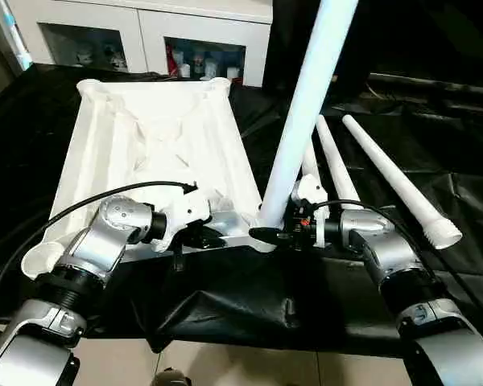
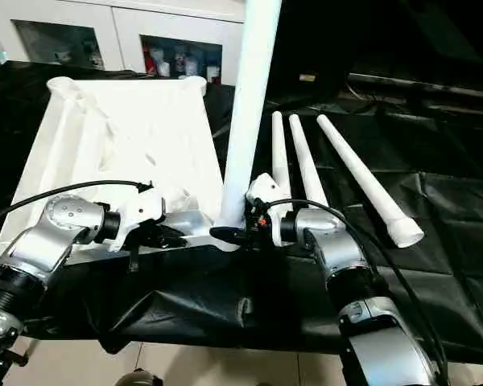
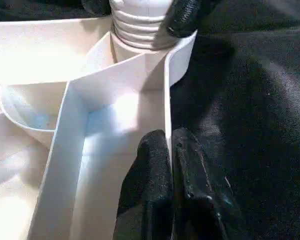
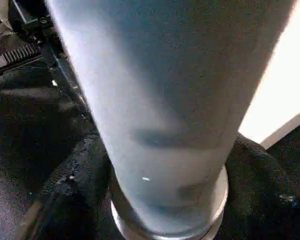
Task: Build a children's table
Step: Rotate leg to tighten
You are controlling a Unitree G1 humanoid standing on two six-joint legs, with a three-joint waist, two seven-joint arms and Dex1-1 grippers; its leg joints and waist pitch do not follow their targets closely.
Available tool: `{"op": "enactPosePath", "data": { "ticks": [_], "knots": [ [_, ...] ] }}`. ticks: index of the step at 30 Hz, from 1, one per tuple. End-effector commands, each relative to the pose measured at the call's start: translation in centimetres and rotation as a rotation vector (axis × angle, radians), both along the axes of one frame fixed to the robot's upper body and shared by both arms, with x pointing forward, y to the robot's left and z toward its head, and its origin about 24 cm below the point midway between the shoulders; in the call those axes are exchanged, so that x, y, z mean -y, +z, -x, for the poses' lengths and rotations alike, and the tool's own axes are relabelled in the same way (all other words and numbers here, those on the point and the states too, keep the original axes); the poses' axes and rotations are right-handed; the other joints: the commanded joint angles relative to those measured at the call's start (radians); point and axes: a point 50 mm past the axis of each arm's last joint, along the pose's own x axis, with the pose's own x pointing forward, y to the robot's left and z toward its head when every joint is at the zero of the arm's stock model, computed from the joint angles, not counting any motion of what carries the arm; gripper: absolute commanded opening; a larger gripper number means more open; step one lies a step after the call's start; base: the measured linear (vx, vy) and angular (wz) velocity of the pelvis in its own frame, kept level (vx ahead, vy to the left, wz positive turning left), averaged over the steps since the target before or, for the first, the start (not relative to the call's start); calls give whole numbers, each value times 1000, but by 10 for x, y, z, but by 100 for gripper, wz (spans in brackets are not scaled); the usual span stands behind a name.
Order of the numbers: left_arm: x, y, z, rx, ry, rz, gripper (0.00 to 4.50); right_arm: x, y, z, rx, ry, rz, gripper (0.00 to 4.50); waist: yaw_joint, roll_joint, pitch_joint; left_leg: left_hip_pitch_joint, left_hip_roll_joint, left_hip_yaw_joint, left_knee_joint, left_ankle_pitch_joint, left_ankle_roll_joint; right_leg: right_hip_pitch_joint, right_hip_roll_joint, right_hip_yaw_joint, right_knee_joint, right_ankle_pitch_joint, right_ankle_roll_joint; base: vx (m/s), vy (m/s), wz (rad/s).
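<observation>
White plastic tabletop (image 1: 157, 149), underside up; one leg (image 1: 306, 104) upright in near-right socket, right gripper (image 1: 267, 235) jaws around its base; left gripper (image 1: 200, 238) jaws closed on near rim.

White table top (image 1: 157, 137), black cloth (image 1: 241, 297)

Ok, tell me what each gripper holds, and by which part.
The left gripper is shut on the table top, pinching its near edge wall. The right gripper straddles the upright leg at its base by the corner socket.
</observation>
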Motion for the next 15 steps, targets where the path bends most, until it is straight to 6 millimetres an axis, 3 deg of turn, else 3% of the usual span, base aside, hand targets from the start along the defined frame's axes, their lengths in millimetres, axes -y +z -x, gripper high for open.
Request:
{"op": "enactPosePath", "data": {
  "ticks": [1, 7, 10, 12, 13, 14, 15],
  "knots": [
    [1, -13, 4, -31, 9, -43, 0, -4, -6, 3, -21, -32, -9, 282, 1, 7, -60, 10, 35, -3, -60, -101, 43, 46, -86, 52, -58, 30, -234, 0, 0, 0],
    [10, -16, -5, 13, 112, -47, 0, -10, -26, -1, -41, -254, 45, 269, -8, 8, -48, 16, 36, -6, -72, -206, -3, 37, -92, 57, -80, -169, -200, 0, 0, 0],
    [20, -18, -14, 48, 200, -55, 0, -18, -35, -5, -73, -410, 59, 267, -14, 7, -43, 26, 36, -14, -79, -282, -40, 29, -96, 58, -96, -335, -160, 0, 0, 0],
    [33, -21, -23, 75, 309, -51, 0, -27, -40, -11, -119, -616, 50, 267, -18, 8, -43, 28, 35, -14, -80, -303, -51, 23, -96, 59, -102, -376, -149, 0, 0, 0],
    [33, -21, -23, 75, 309, -51, 0, -27, -40, -11, -119, -616, 50, 267, -18, 8, -43, 28, 35, -14, -80, -303, -51, 23, -96, 59, -102, -376, -149, 0, 0, 0],
    [49, -21, -29, 91, 391, -35, 0, -38, -43, -14, -161, -747, 55, 267, -21, 15, -43, 30, 34, -14, -79, -319, -56, 19, -96, 60, -105, -389, -141, 0, 0, 0],
    [50, -21, -29, 91, 394, -33, 0, -38, -43, -14, -162, -752, 56, 267, -21, 13, -44, 30, 34, -15, -79, -321, -58, 19, -95, 59, -105, -385, -141, 0, 0, 0]
  ]
}}
